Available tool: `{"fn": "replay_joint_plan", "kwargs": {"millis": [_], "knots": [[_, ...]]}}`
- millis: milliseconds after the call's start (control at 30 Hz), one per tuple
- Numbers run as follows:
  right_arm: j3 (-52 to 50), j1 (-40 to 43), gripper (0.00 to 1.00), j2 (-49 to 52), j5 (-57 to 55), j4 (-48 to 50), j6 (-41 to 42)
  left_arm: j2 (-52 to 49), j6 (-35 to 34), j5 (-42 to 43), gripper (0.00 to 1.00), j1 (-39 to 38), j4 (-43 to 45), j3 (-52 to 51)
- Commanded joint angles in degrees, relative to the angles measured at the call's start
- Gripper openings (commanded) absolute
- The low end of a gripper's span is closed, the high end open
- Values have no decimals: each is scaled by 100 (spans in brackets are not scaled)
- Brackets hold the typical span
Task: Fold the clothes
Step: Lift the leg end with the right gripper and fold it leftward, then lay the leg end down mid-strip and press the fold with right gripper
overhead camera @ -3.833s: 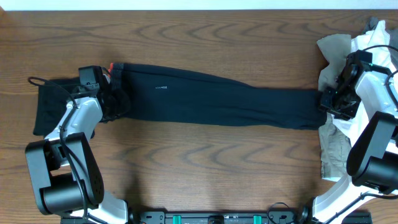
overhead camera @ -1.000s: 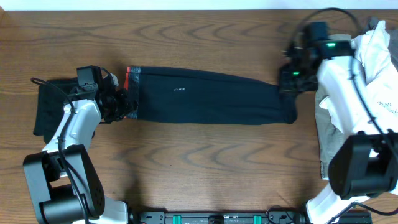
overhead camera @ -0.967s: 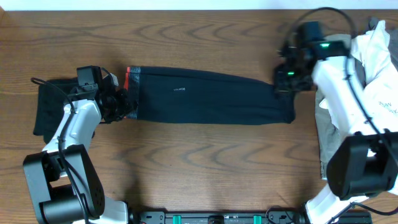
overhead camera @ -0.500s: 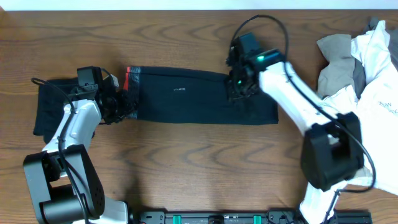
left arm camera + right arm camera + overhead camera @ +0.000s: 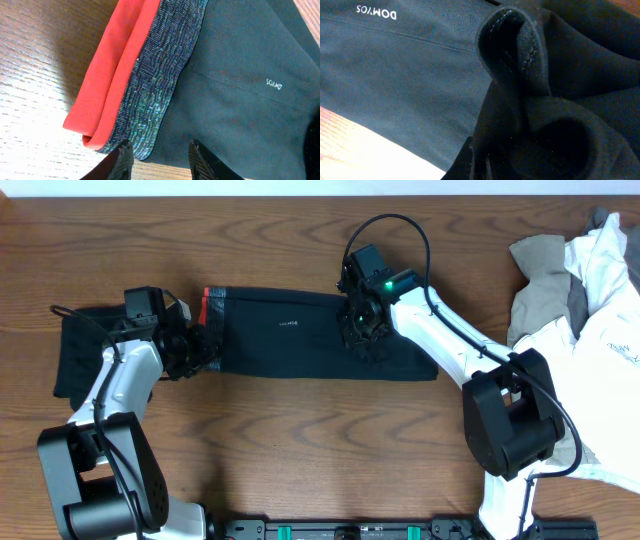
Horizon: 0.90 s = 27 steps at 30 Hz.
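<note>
Lying along the wooden table [image 5: 300, 450], the dark navy trousers [image 5: 290, 345] have their bunched leg end clenched in the right gripper [image 5: 362, 330] above their middle, while the left gripper [image 5: 160, 159] sits at their red-edged waistband [image 5: 145, 75], fingers parted, hold unclear.

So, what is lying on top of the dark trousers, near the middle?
The leg end of the trousers themselves, folded back and bunched up. The lower layer and the table under that fold are covered.
</note>
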<state>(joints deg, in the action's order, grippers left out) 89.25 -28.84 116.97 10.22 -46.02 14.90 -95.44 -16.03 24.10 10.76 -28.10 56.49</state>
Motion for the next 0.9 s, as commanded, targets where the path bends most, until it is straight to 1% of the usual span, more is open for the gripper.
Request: {"fn": "replay_joint_plan", "kwargs": {"millis": [0, 67, 100, 133, 167, 200, 267, 367, 533, 667, 733, 867], "knots": [[127, -48, 9, 70, 170, 28, 24, 61, 101, 74, 39, -24, -15, 74], [127, -50, 24, 70, 616, 136, -389, 61, 101, 74, 39, -24, -15, 74], [127, -50, 38, 70, 966, 205, -686, 61, 101, 74, 39, -24, -17, 74], [127, -50, 46, 70, 1425, 297, -1071, 61, 101, 74, 39, -24, -15, 74], [127, -48, 50, 70, 1788, 363, -1346, 61, 101, 74, 39, -24, -15, 74], [127, -48, 52, 70, 2144, 450, -1545, 61, 101, 74, 39, -24, -17, 74], [127, -26, 52, 70, 2260, 535, -1582, 61, 101, 74, 39, -24, -20, 74], [127, 42, 54, 70, 2120, 531, -1510, 61, 101, 72, 39, -24, -37, 74], [129, 186, 53, 68, 1008, 133, -1016, 61, 101, 72, 39, -24, -37, 74], [129, 260, 50, 68, -2, -258, -625, 61, 101, 72, 39, -24, -35, 74], [127, 262, 49, 70, -87, -284, -636, 61, 101, 37, 39, -24, -35, 74], [79, 186, 38, 70, -103, -251, -640, 61, 101, -79, 39, -24, -39, 74]]}}
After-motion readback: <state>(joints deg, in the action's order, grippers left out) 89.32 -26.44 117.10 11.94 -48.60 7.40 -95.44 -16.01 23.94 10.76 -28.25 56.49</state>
